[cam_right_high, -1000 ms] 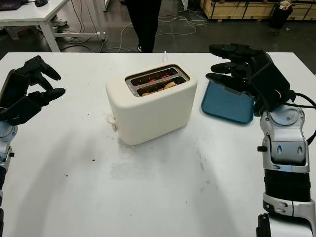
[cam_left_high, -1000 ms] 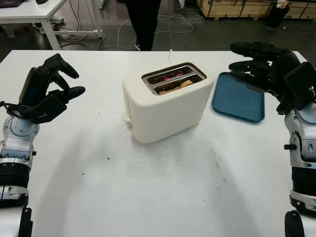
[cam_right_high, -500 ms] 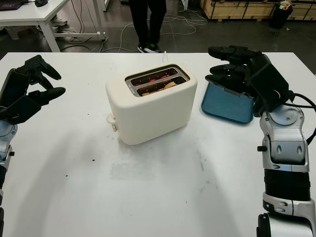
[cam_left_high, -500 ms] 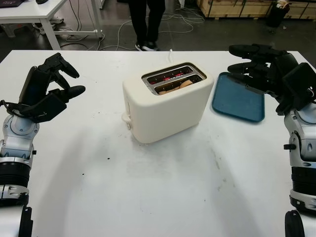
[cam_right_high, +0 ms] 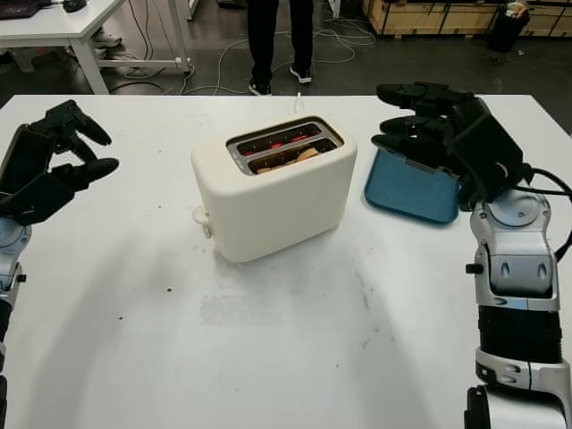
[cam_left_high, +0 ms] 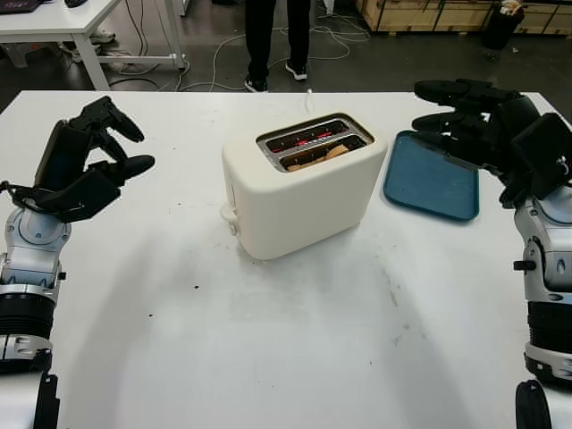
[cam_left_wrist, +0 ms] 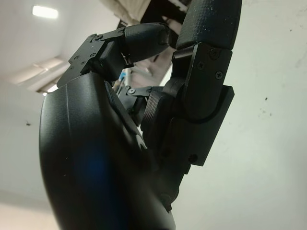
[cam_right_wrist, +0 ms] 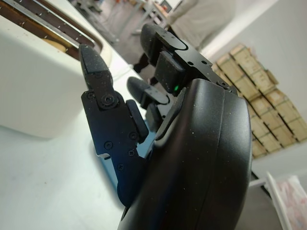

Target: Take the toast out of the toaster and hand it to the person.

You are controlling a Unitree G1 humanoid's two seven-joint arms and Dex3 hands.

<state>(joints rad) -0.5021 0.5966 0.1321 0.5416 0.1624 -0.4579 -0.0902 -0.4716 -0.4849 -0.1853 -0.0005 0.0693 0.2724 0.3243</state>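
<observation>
A cream two-slot toaster (cam_left_high: 299, 192) stands in the middle of the white table (cam_left_high: 286, 357). The near slot holds a slice of toast (cam_left_high: 325, 155) sunk low; the far slot glows red inside. My right hand (cam_left_high: 460, 114) hovers open above the table to the right of the toaster, over the blue tray (cam_left_high: 431, 185), holding nothing. My left hand (cam_left_high: 107, 147) is raised closed at the far left, well away from the toaster. A person's legs (cam_left_high: 277, 40) stand on the floor beyond the table's far edge.
The blue tray lies flat right of the toaster. A white cord (cam_left_high: 309, 96) runs from the toaster's back toward the far edge. Another white table (cam_left_high: 63, 22) stands at the back left, with cables on the floor and wooden crates (cam_left_high: 429, 13) behind.
The person behind the table has shifted stance, feet now apart. Both of my hands stay about where they were.
</observation>
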